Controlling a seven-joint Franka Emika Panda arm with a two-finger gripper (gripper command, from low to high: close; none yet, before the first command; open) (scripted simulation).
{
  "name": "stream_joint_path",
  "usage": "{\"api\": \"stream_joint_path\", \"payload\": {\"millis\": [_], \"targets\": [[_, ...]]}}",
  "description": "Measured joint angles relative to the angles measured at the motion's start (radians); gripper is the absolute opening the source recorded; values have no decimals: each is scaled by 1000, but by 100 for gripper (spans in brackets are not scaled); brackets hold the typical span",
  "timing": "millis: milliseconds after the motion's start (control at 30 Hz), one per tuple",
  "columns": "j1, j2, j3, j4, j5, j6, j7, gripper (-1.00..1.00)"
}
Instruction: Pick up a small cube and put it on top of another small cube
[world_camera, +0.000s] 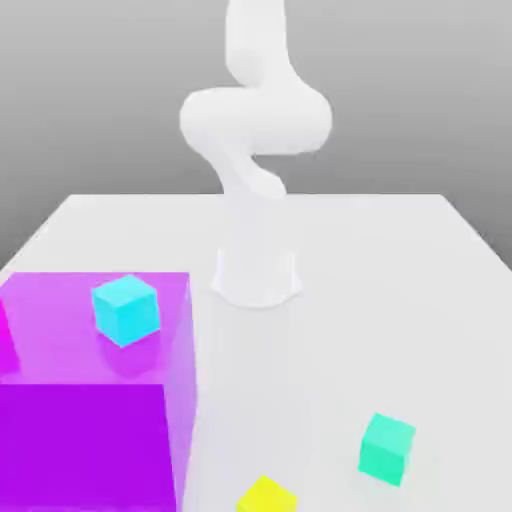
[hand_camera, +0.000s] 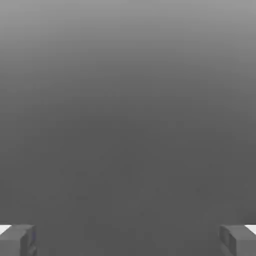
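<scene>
Mint-green cube (world_camera: 387, 448): on the white counter (world_camera: 400, 290), at about 4 o'clock from the arm's base, nothing touching it.
Yellow cube (world_camera: 267, 496): near 6 o'clock, its lower part cut off by the exterior view's edge.
Cyan cube (world_camera: 126, 308): atop a large magenta block (world_camera: 90, 400), at 8 o'clock from the base.
Arm (world_camera: 256, 130): upper links run out of frame.
Jaws (hand_camera: 128, 240): set wide apart, gripping nothing; the two fingertips (hand_camera: 17, 240) seem partly cropped in the hand view.
</scene>
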Motion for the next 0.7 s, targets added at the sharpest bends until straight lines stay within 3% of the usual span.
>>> {"api": "stream_joint_path", "payload": {"millis": [433,700], "targets": [[-100,474,260,-116,-101,204,476,0],[-44,767,306,-186,-189,326,784,0]]}}
